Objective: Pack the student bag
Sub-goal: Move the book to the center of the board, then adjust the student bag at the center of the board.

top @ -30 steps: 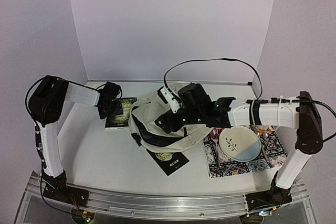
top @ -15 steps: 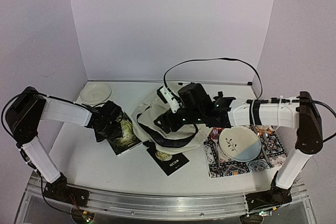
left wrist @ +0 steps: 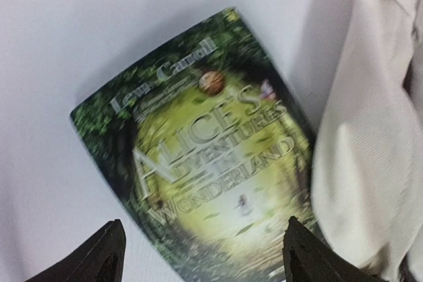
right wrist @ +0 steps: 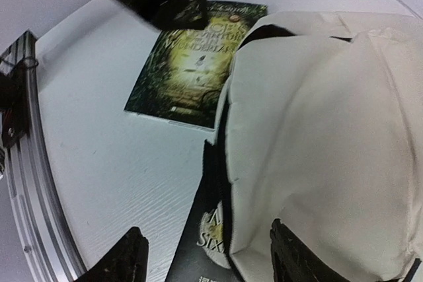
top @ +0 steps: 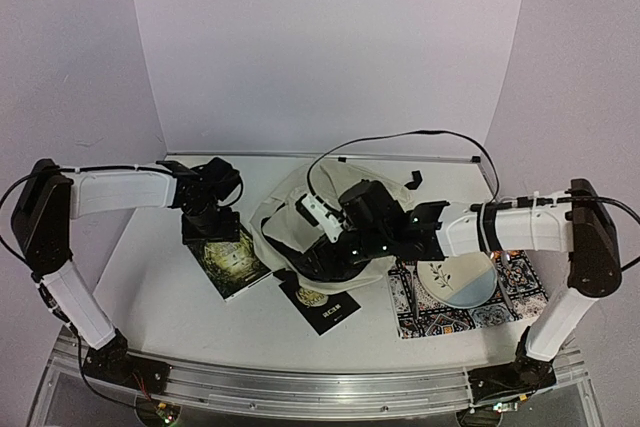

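The cream student bag (top: 272, 227) lies slumped mid-table, its dark lining showing. My right gripper (top: 318, 259) hovers over its near-left edge, open, the fingers wide apart above the bag's edge (right wrist: 317, 143) and a black book (right wrist: 205, 249) that is partly tucked under it. The black book (top: 322, 305) pokes out in front of the bag. A green "Alice's Adventures in Wonderland" book (top: 230, 262) lies flat left of the bag. My left gripper (top: 208, 229) is open just above this book (left wrist: 198, 156), holding nothing; the bag (left wrist: 370, 130) is at its right.
A patterned multicolour mat (top: 505, 299) with a white and blue plate (top: 455, 282) lies at the right, under my right forearm. The metal rail (top: 320, 387) runs along the near edge. A black cable (top: 400, 137) loops above the bag.
The green book went from behind-left of the bag to the table nearer the front. My left gripper has let it go and risen. My right gripper dropped lower with the bag.
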You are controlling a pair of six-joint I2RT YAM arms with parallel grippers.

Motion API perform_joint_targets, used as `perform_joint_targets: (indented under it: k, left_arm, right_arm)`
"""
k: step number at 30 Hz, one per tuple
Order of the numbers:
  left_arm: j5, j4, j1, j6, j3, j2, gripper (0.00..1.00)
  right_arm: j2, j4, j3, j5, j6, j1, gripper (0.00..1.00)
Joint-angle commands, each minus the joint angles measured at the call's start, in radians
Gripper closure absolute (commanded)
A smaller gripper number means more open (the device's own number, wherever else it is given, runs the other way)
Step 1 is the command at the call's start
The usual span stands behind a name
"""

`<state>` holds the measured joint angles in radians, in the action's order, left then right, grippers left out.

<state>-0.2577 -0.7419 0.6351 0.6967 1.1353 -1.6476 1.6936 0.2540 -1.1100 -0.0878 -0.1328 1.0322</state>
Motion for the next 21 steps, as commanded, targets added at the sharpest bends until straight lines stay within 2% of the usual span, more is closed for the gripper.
perform_joint_targets:
  k: [1, 10, 14, 21]
  left_arm:
    - [0.019, 0.068, -0.036, -0.120, 0.149, -0.174, 0.18]
    - [0.080, 0.129, -0.075, -0.191, 0.260, -0.388, 0.21]
    - [0.109, 0.150, -0.061, -0.199, 0.205, -0.399, 0.21]
    - [0.147, 0.188, 0.025, -0.161, 0.014, -0.372, 0.21]
  right_arm:
    - [-0.017, -0.053, 0.037, -0.070, -0.027, 0.038, 0.44]
    - [0.099, -0.139, 0.043, 0.014, -0.068, 0.028, 0.56]
    - [0.162, -0.156, 0.004, 0.067, -0.082, -0.023, 0.62]
    - [0.199, -0.159, -0.060, 0.215, -0.087, -0.123, 0.63]
